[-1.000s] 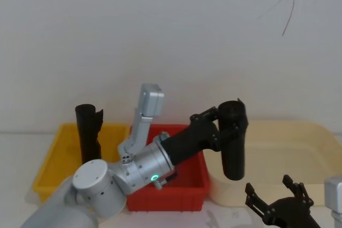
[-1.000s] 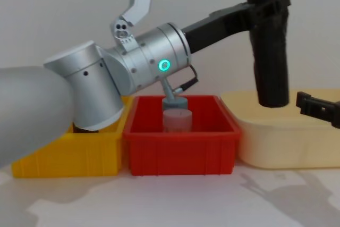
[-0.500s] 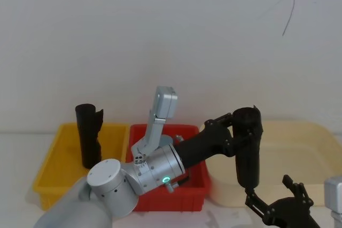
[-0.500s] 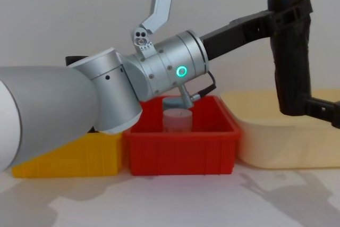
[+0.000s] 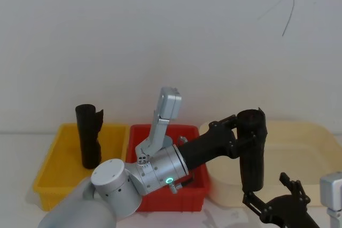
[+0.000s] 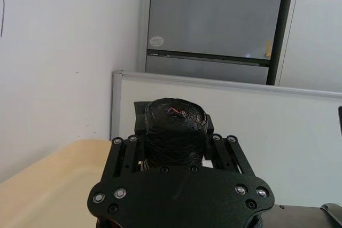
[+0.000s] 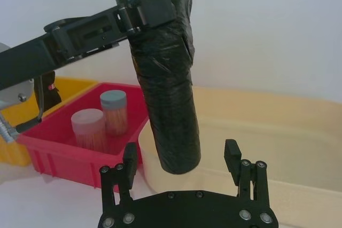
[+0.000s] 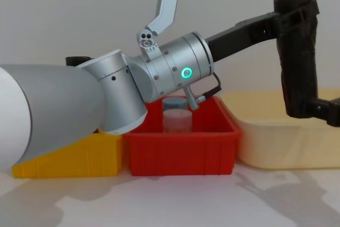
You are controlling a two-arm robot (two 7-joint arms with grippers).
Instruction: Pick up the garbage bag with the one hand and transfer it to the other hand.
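Above the near left part of the cream tub (image 5: pixel 315 127), the garbage bag (image 5: pixel 252 156) is held upright and clear of the tub's floor. It is pinched close to its top end by the left gripper (image 5: pixel 243 132), whose black fingers are pressed against opposite sides of the roll; the same clamp is seen in the right wrist view, where the fingers (image 7: pixel 155 8) are wrapped about the crinkled plastic. The silver arm with its green ring light (image 8: pixel 186 73) is stretched over the red bin (image 8: pixel 180 155) towards the tub. At the tub's near edge, under the bag, the right gripper (image 5: pixel 272 197) is placed with its fingers spread wide and nothing gripped. In the right wrist view the bag's lower end is framed between those two spread fingers (image 7: pixel 231 150); whether it is touched by them cannot be told. Left of the tub, touching its side, the red bin is stood on the bench (image 8: pixel 186 203), and two capped jars (image 7: pixel 90 126) are kept inside it. Farther left of the tub, beyond the red bin, a yellow bin (image 5: pixel 53 158) is set, and a second black roll (image 5: pixel 88 134) is stood upright in it.
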